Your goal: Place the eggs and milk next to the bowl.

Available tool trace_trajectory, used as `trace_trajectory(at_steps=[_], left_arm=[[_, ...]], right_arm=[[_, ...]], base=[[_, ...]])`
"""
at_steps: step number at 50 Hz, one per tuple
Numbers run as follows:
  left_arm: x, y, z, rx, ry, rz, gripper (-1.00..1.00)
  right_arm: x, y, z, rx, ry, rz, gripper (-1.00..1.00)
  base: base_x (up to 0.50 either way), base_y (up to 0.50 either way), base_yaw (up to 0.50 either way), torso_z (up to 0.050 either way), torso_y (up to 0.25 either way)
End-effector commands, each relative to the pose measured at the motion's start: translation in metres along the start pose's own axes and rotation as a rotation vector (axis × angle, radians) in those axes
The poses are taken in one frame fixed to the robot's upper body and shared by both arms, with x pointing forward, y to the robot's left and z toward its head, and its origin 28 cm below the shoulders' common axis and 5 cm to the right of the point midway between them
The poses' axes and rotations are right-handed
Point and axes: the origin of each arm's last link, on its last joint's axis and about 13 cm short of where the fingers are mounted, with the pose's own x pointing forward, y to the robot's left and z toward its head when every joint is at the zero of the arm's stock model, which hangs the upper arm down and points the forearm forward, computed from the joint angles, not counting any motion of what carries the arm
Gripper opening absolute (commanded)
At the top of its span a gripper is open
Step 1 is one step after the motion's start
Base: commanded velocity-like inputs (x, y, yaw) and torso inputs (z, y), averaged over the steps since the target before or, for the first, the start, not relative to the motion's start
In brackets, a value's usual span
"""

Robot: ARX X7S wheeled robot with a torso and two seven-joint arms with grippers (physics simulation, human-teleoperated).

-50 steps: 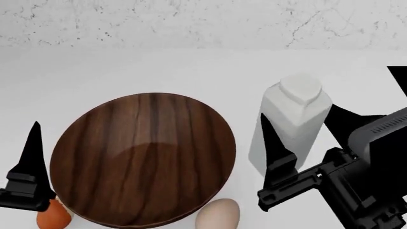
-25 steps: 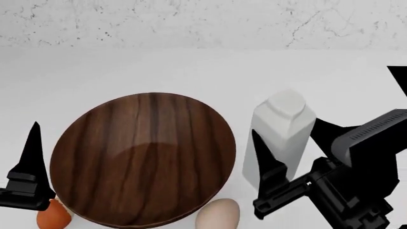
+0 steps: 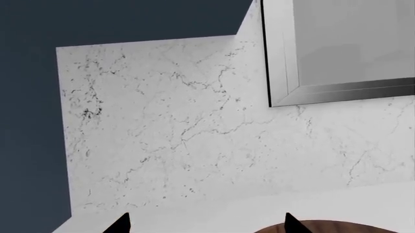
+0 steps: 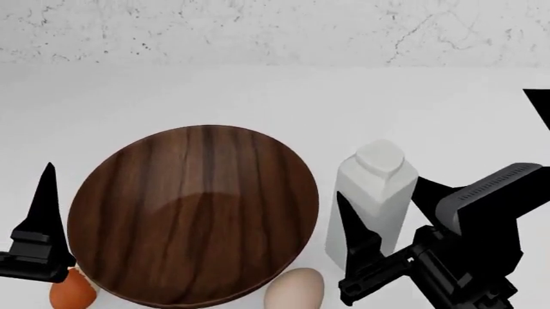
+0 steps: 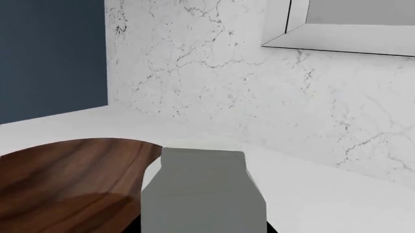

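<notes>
At the far left, your left tool [image 4: 38, 257] sits low beside the bowl's near-left rim, directly over the orange-brown egg [image 4: 71, 290]. Only one finger shows in the head view, but the left wrist view catches two tips well apart with nothing between them, so read it as spread and empty. Any drop or sideways drift there could nudge that egg and send it rolling along the bench [image 4: 275, 96], away from the bowl [image 4: 193, 215].

The bowl rests mid-bench, and the pale egg [image 4: 295, 290] lies just off its near-right rim, close to touching. That egg is also just left of the milk carton's base, but the bowl is the first thing you would hit if the carton swings left.

The milk [image 4: 371, 203] stands upright just right of the bowl, with your right tool [image 4: 395, 238] clamped on it: one finger against its left face, the other behind its right side. The right wrist view shows the carton filling the gap and the bowl edge right beside it. You cannot see whether its base is on the bench. Letting go while it hangs above the surface, or tilted, could topple this tall carton onto the bowl rim or the pale egg. Pushing further left risks shoving the bowl.
</notes>
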Motion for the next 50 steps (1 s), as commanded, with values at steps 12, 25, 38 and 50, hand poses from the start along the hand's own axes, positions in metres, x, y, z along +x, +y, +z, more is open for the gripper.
trace_trajectory(at_steps=[12, 25, 38, 50], left_arm=[[0.002, 0.0, -0.003, 0.004, 0.002, -0.002, 1.0], [0.002, 0.0, -0.003, 0.009, 0.005, -0.001, 1.0], [0.002, 0.001, -0.005, 0.01, 0.007, 0.001, 1.0], [0.003, 0.0, -0.005, 0.011, 0.008, -0.002, 1.0]], right_arm=[[0.008, -0.004, -0.013, -0.01, 0.004, 0.01, -1.0], [0.011, -0.004, -0.019, -0.001, 0.016, 0.013, -1.0], [0.015, -0.004, -0.029, 0.015, 0.036, 0.023, -1.0], [0.014, -0.003, -0.03, 0.021, 0.045, 0.021, 1.0]], base=[[0.0, 0.0, 0.0, 0.0, 0.001], [0.0, 0.0, 0.0, 0.001, 0.001], [0.0, 0.0, 0.0, 0.0, 0.0], [0.0, 0.0, 0.0, 0.0, 0.0]])
